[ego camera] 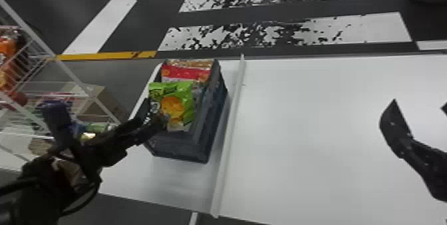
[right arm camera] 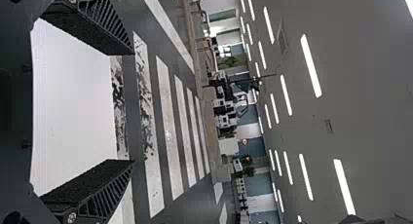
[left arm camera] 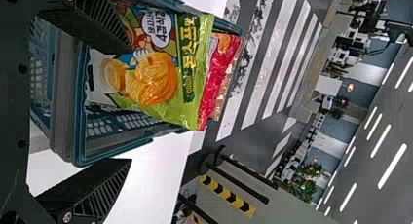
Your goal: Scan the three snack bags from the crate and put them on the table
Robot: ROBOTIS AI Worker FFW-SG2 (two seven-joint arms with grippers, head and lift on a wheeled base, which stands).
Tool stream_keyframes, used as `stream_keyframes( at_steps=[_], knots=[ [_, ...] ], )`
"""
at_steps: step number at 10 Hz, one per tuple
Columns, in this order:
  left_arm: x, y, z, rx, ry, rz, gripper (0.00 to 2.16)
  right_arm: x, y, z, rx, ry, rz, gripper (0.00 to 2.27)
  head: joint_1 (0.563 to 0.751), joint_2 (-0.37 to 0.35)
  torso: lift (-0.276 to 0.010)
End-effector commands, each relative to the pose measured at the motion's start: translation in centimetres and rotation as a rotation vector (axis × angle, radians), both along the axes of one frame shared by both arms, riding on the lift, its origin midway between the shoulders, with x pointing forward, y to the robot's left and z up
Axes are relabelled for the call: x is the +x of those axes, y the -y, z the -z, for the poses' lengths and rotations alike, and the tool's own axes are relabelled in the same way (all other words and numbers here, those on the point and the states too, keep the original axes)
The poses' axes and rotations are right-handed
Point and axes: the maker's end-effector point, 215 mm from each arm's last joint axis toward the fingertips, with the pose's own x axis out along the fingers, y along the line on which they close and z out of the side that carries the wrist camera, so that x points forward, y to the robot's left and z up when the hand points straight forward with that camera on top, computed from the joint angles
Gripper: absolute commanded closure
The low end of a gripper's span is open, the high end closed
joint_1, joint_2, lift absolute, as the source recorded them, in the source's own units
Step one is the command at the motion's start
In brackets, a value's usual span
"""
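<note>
Fingers spread on both grippers! Over by the crate (ego camera: 181, 152), the left gripper (ego camera: 156, 109) is at its left side, one finger overlapping the green snack bag (ego camera: 173, 104) in the left wrist view, the other outside the crate; whether anything touches the bag, I cannot tell. And look at that bag, sitting upright in the crate, leaning a little, printed front out! Right behind it, in the same crate, comes the red snack bag (ego camera: 186, 73), and behind that the brownish snack bag (ego camera: 189, 63), just its top edge peeking up.

Outward we go: a raised white strip (ego camera: 229, 134) runs along the crate's right side, and past it the white table (ego camera: 309, 161) stretches away. Well to the right of the crate hangs the right gripper (ego camera: 419, 104), its two fingers wide apart with nothing between them. Left of the crate, a white wire rack (ego camera: 71, 78) holds orange packs (ego camera: 8, 49) and a cardboard box (ego camera: 99, 103). Beyond the crate, it's dark floor (ego camera: 282, 9) with broad, scuffed white stripes.
</note>
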Motion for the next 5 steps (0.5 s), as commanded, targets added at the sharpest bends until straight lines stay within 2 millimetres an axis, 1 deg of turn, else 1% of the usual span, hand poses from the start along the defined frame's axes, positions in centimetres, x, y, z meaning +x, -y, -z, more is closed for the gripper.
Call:
stream_keyframes(
  at_steps=[1,2,3,4,5],
  knots=[
    [0.6,-1.7,-0.9,0.018,0.02,-0.015,0.08,0.1,0.0,0.1,-0.001,-0.001,0.0,0.09,0.695,0.307,-0.094],
    [1.1,-2.7,-0.9,0.031,0.012,-0.015,0.08,0.0,-0.1,0.3,-0.003,-0.004,-0.002,0.09,0.695,0.319,-0.094],
    [1.8,-3.3,-1.3,0.019,0.023,-0.02,0.08,0.0,-0.1,0.6,-0.004,-0.009,-0.001,0.09,0.695,0.333,-0.094],
    [2.4,-4.3,-1.9,0.037,0.035,-0.036,0.08,0.0,0.0,1.0,-0.006,-0.016,-0.003,0.09,0.695,0.342,-0.094],
    [3.7,-5.4,-2.4,0.048,0.042,-0.052,0.08,0.0,0.0,1.2,-0.008,-0.012,-0.002,0.09,0.695,0.346,-0.094]
  ],
)
